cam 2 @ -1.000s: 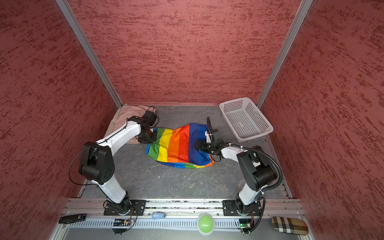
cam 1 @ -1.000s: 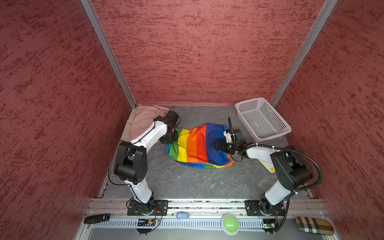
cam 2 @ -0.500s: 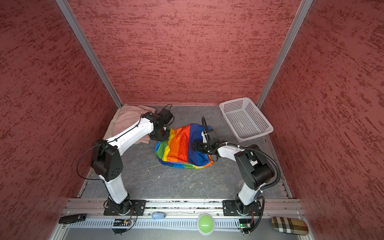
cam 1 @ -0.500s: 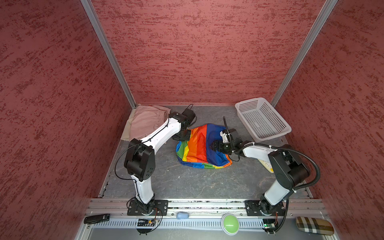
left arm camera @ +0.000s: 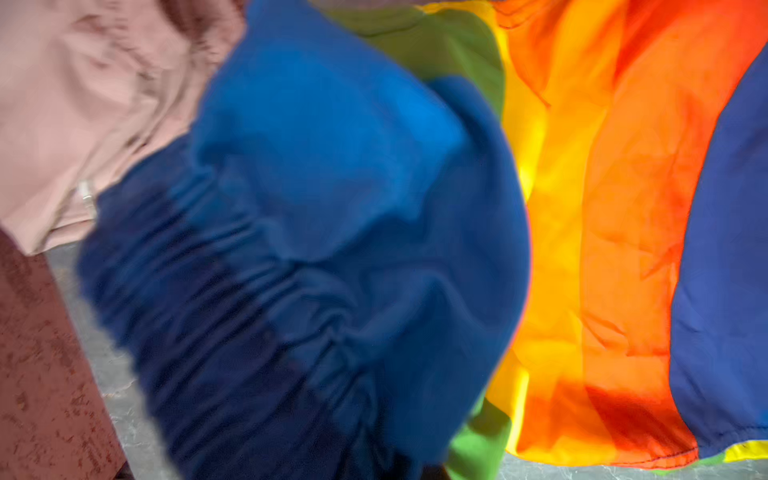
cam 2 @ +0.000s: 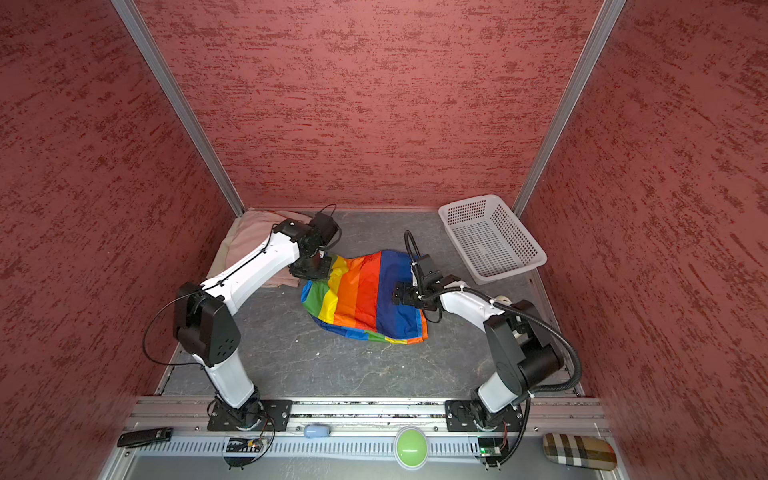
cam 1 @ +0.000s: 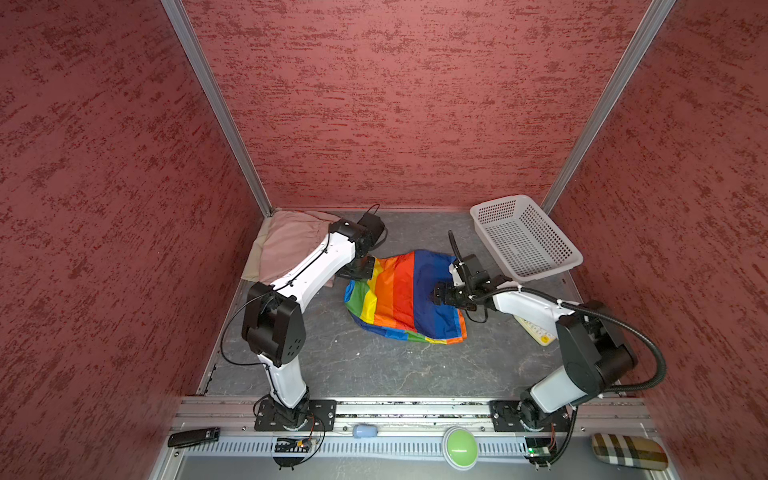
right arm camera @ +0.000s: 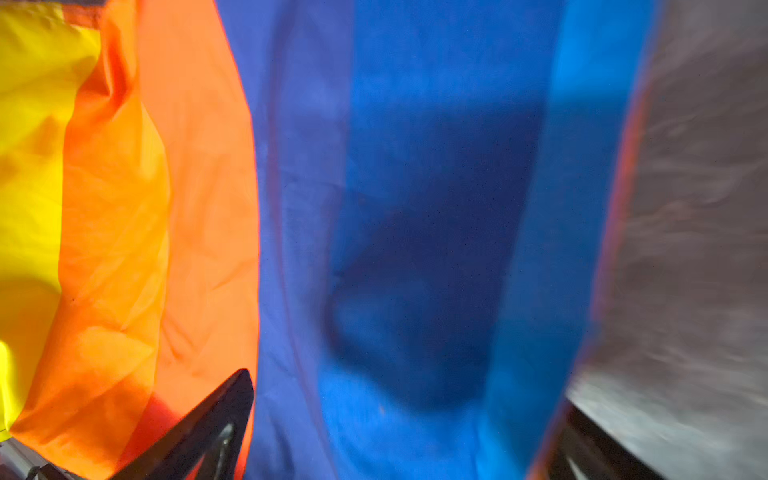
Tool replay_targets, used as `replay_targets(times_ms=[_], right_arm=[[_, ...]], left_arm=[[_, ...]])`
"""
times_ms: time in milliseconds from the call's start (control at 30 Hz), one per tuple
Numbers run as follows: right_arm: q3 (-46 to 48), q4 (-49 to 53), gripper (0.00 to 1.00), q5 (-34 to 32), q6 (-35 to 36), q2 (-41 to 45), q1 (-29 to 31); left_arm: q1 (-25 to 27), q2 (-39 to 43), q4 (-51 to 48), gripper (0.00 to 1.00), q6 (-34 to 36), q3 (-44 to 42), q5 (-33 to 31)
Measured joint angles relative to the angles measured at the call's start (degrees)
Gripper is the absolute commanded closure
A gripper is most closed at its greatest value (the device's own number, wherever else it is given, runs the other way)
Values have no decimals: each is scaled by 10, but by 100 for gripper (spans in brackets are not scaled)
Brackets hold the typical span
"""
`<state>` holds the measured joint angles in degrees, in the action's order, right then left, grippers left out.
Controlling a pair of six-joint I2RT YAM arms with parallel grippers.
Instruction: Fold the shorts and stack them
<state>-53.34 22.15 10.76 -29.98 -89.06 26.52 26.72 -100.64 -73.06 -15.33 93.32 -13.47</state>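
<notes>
The rainbow shorts (cam 1: 399, 295) lie mid-worktop (cam 1: 374, 365), just beside the pink pair (cam 1: 291, 245). The left end effector (cam 1: 359, 270) pinches their edge; the right end effector (cam 1: 436, 296) stands wide open over the blue stripe. We should pin there, then carry the edge across slowly — no bunching.

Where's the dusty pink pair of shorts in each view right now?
Top view: pink shorts in the far left corner.
Top view: same corner.
Left wrist: pink shorts beside the rainbow shorts' gathered blue waist.
Right wrist: not in it.
Shared landmark: the rainbow shorts.
</notes>
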Motion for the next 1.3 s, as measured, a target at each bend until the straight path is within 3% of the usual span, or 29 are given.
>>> replay_targets(times_ms=[200, 700, 833, 967, 1100, 1300], right_arm=[[-47, 2, 1, -8, 9, 7, -1], [-1, -76, 5, 36, -9, -86, -3], [5, -76, 1, 31, -13, -73, -3], [20, -82, 1, 50, -28, 0, 0], [25, -170, 1, 107, -64, 55, 34], [59, -352, 1, 175, -137, -9, 130]], left_arm=[[-3, 35, -13, 100, 3, 23, 9], [46, -5, -46, 100, 4, 74, -3], [51, -14, -45, 100, 4, 69, -8], [49, -14, -40, 100, 4, 56, -7], [37, -14, -27, 100, 4, 36, 10], [0, 1, 6, 100, 4, -7, 52]])
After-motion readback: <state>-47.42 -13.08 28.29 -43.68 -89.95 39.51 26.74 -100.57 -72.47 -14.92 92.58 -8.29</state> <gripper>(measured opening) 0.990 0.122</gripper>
